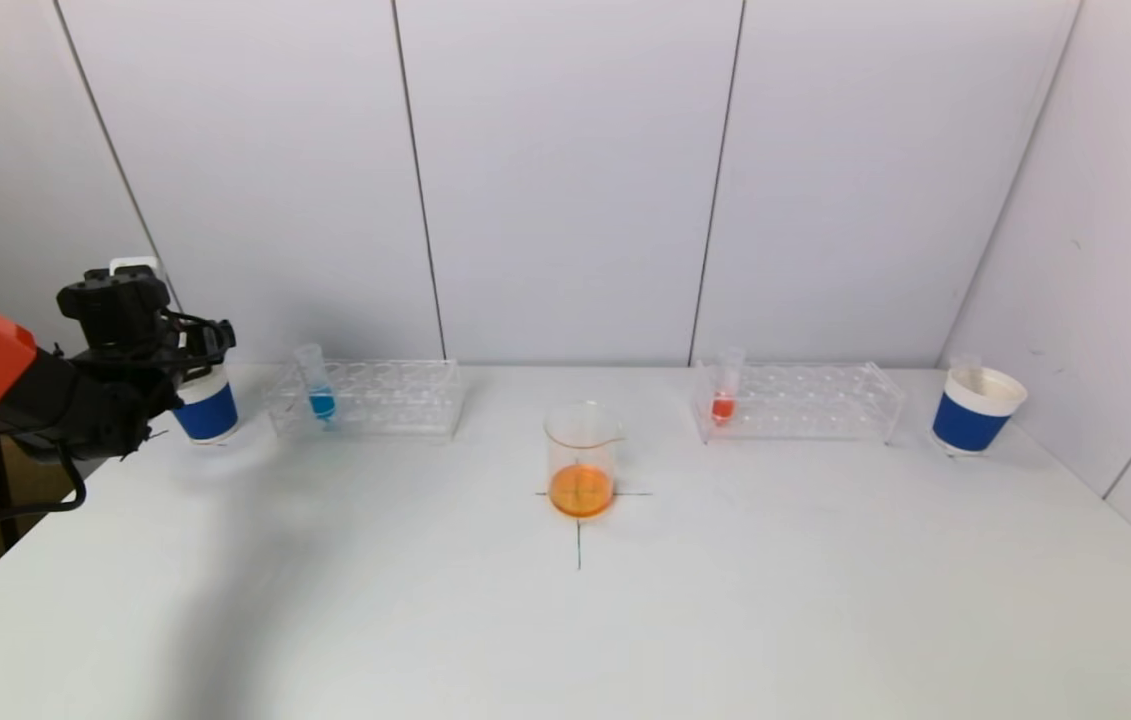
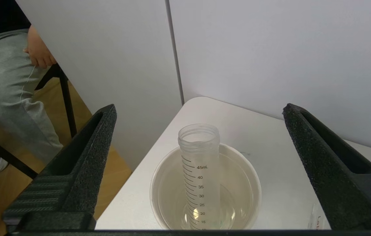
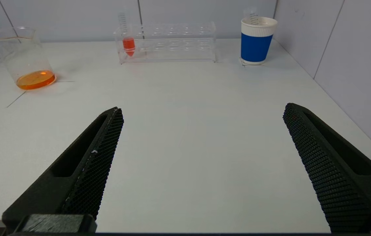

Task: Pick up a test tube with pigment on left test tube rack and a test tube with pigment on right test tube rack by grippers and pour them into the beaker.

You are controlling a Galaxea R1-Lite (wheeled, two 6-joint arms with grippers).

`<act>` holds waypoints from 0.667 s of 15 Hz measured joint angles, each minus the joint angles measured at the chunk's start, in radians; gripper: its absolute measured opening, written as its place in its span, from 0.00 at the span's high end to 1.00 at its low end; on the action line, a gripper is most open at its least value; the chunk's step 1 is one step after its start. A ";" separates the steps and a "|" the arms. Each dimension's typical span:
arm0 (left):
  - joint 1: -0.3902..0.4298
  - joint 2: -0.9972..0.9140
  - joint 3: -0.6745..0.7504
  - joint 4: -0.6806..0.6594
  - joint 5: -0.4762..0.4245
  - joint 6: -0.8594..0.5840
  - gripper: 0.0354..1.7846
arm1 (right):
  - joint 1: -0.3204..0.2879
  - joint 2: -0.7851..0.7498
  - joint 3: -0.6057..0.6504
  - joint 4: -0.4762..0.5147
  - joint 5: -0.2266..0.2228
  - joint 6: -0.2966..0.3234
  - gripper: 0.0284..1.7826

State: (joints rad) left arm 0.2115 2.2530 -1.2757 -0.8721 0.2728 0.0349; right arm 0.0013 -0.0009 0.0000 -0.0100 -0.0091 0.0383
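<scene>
The left end effector [image 1: 187, 352] hovers over a blue cup [image 1: 206, 408] (beaker [image 1: 581, 459] central).

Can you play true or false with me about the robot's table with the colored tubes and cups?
1. The beaker holds orange liquid. True.
2. The left end effector is squeezing a tube. False: its fingers stand wide apart above the empty tube standing in the left cup.
3. The blue tube sits in the left rack. True.
4. The red tube lies on the table. False: it stands in the right rack.
</scene>
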 joint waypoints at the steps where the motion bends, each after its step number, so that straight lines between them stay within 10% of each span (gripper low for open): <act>1: 0.000 0.000 0.001 0.000 -0.001 0.000 0.01 | 0.000 0.000 0.000 0.000 0.000 0.000 0.01; 10: -0.007 -0.030 -0.001 0.012 -0.011 0.001 0.01 | 0.000 0.000 0.000 0.000 0.000 0.000 0.01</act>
State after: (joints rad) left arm 0.2043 2.2234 -1.2768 -0.8600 0.2621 0.0360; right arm 0.0013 -0.0009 0.0000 -0.0104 -0.0091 0.0379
